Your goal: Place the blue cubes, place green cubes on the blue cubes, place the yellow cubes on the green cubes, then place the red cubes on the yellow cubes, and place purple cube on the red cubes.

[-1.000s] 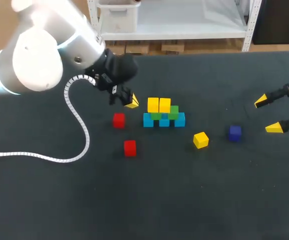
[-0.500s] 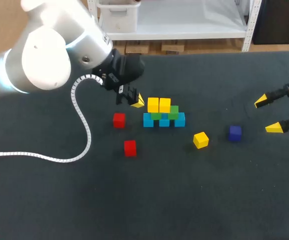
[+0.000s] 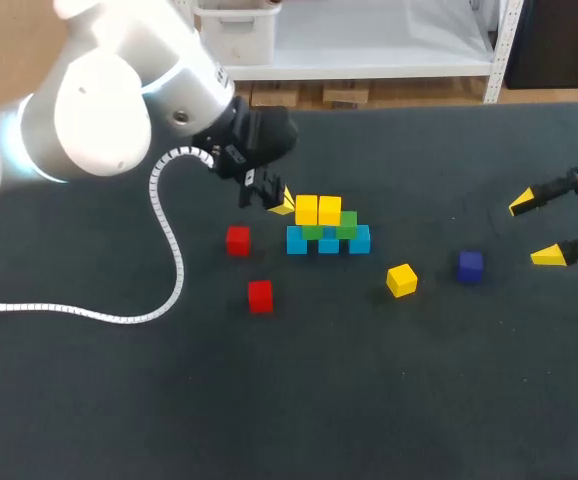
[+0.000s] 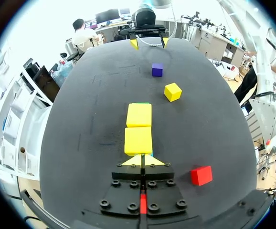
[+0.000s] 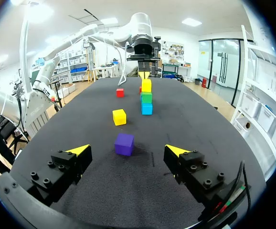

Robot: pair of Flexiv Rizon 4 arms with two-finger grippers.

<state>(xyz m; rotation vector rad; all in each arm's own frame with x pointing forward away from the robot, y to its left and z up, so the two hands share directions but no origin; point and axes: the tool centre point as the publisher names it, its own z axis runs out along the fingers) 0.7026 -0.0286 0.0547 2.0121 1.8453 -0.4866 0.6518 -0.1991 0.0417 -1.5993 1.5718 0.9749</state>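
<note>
In the head view, a little tower is seen near the middle of the dark desk [image 3: 369,400], a bit toward its far edge. Three small blue cubes [image 3: 328,243] are set in a row. Two green cubes [image 3: 347,224] are laid on them, and two yellow cubes [image 3: 307,210] are set on top. A third yellow cube [image 3: 401,280] and the dark purple cube [image 3: 470,265] are lying loose toward the right edge. Two red cubes [image 3: 237,240] are lying left of the tower. The left gripper [image 3: 279,200] is held just beside the tower's left side. The right gripper [image 3: 535,230] is kept at the right edge.

In the left wrist view, the yellow tips are pressed together with nothing between them. The nearest stacked yellow cube is found just ahead of them.

In the right wrist view, the jaws are spread wide and nothing is held. The purple cube is seen ahead of them, apart.

The cubes are judged to be light, hard and flat-sided. Each is best pinched on two opposite sides. The tower could be knocked over easily. No box or bowl is seen on the desk.
</note>
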